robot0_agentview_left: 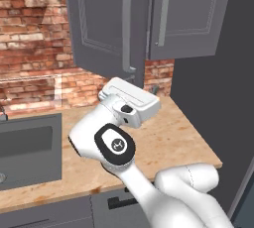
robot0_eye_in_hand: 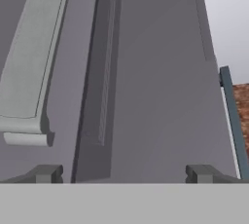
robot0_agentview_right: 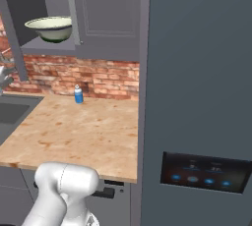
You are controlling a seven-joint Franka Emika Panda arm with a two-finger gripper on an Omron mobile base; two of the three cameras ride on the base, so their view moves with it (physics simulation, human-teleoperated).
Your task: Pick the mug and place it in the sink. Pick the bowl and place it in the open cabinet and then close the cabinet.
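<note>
Two dark fingertips (robot0_eye_in_hand: 48, 173) stand far apart at the bottom of the hand view: the claw (robot0_eye_in_hand: 124, 174) is open and empty, aimed close at a panelled door of the tall dark grey wall cabinet (robot0_eye_in_hand: 146, 96) beside its long grey bar handle (robot0_eye_in_hand: 29, 67). In the left base view the white arm (robot0_agentview_left: 116, 142) folds upward over the speckled tan worktop (robot0_agentview_left: 168, 138), hand raised below the left cabinet door. The wide cream-white bowl with green markings (robot0_agentview_right: 50, 27) sits on the cabinet's grey shelf. The dark grey sink (robot0_agentview_left: 30, 147) lies at left.
</note>
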